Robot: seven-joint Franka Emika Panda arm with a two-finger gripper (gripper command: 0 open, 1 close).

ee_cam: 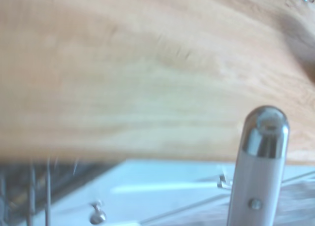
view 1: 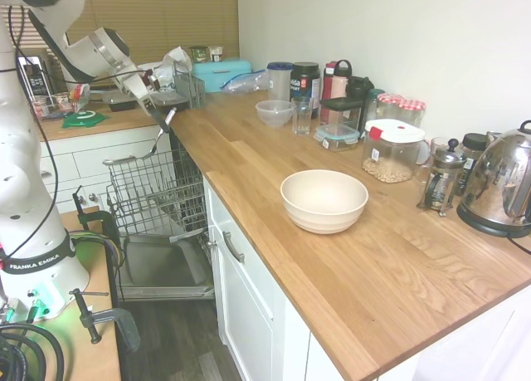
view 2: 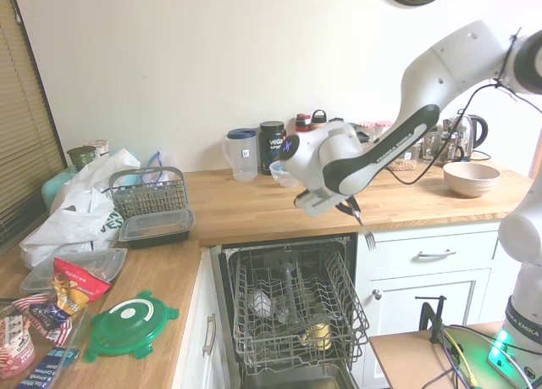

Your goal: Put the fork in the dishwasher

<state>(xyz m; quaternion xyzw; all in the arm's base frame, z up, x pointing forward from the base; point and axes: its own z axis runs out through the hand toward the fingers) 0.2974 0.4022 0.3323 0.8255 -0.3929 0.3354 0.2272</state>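
Claw around fork, tines down.

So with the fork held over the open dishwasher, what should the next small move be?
Probably lower it straight down. The gripper holds the fork tines-down, above the right edge of the dishwasher rack and clear of the countertop, so a short descent, maybe nudged inward, should bring it into the basket.

— What's that in my gripper?
— The fork: a smooth, pale plastic-looking handle with a glossy metal cap and silvery tines.
— And below me?
— The dishwasher, with a grey wire rack and dull steel door lining.
— The countertop?
— Warm, satiny wood. The bowl on it looks matt cream.
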